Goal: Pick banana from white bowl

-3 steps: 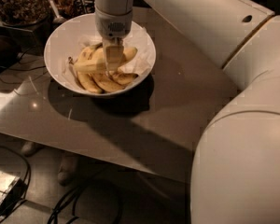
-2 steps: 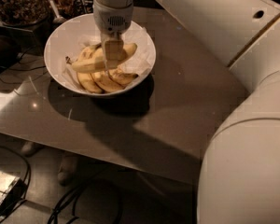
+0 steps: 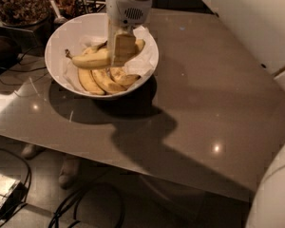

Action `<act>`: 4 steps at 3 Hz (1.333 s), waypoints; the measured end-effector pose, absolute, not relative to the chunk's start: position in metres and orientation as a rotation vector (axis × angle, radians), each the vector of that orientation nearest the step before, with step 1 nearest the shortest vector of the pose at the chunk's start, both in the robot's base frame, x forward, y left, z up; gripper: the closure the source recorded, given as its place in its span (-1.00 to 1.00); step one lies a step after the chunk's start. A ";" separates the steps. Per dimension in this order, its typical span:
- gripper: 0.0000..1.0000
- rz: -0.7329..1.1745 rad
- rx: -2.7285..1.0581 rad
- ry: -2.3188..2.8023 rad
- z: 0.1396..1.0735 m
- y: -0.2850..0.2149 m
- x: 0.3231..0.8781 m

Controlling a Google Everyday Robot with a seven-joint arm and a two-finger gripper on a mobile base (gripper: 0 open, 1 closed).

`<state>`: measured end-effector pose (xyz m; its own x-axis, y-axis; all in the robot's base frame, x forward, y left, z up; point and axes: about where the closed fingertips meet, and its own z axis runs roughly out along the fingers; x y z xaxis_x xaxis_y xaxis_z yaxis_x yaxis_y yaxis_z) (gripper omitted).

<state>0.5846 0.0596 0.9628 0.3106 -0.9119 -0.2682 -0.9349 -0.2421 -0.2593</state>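
Observation:
The white bowl [image 3: 80, 28], lined with crumpled white paper, stands at the table's far left. My gripper [image 3: 120, 56] hangs at a tilt over the bowl and is shut on the banana [image 3: 91, 60], gripping it near its middle. The banana lies level, slightly above the others, with its dark stem tip pointing left; its right end shows past the fingers [image 3: 124, 45]. A bunch of bananas [image 3: 104, 80] lies below it at the bowl's front. The gripper hides the part of the banana it holds.
The bowl stands on a glossy grey-brown table [image 3: 199, 103]. A glass container of brown food [image 3: 16, 4] stands behind the bowl at the far left. A dark object and cables [image 3: 2, 53] lie left of the table. My white arm [image 3: 275, 194] shows at the lower right edge.
The gripper was down among the bananas in the bowl. Now it has risen a little with the single banana held in its fingers, clear of the bunch.

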 end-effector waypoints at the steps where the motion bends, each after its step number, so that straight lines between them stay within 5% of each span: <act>1: 1.00 0.147 -2.164 1.592 0.971 0.050 0.569; 4: 1.00 0.234 -2.051 1.573 0.987 0.015 0.509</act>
